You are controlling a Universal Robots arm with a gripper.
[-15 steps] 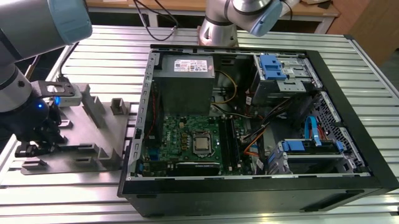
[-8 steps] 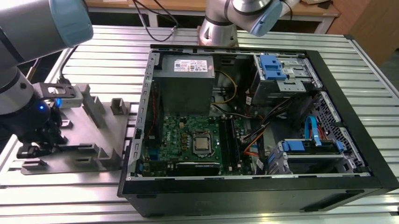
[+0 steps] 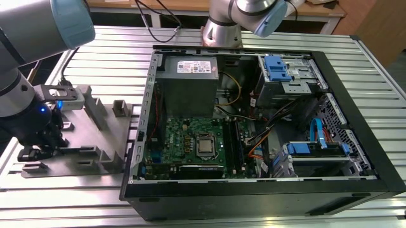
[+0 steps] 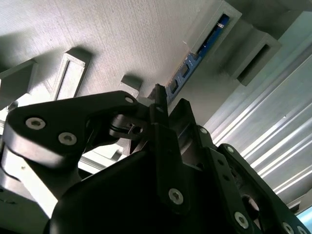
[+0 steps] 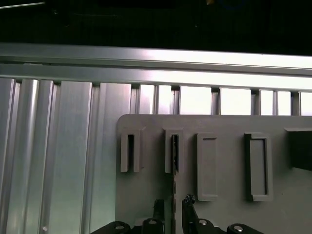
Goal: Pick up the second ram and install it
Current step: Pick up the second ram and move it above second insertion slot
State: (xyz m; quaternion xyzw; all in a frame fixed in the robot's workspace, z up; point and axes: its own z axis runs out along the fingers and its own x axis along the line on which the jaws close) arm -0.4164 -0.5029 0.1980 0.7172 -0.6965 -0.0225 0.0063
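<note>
The second ram (image 5: 173,168) stands on edge in a slotted holder of the grey fixture plate (image 5: 224,126), seen edge-on as a thin dark strip. In the second wrist view its bluish board (image 4: 189,64) runs away from the fingers into a holder slot. My gripper (image 5: 173,208) is low over the plate with one finger on each side of the stick's near end. A small gap shows on both sides, so it is open. In the exterior view the gripper (image 3: 33,153) hangs over the fixture plate's (image 3: 95,142) near corner, at the exterior view's left.
The open computer case (image 3: 355,123) lies to the exterior view's right of the plate, with the green motherboard (image 3: 184,137), its black slot strips (image 3: 233,142) and the grey power-supply box (image 3: 187,85). Other raised holders (image 3: 95,107) stand on the plate. A ribbed metal table (image 5: 58,146) lies underneath.
</note>
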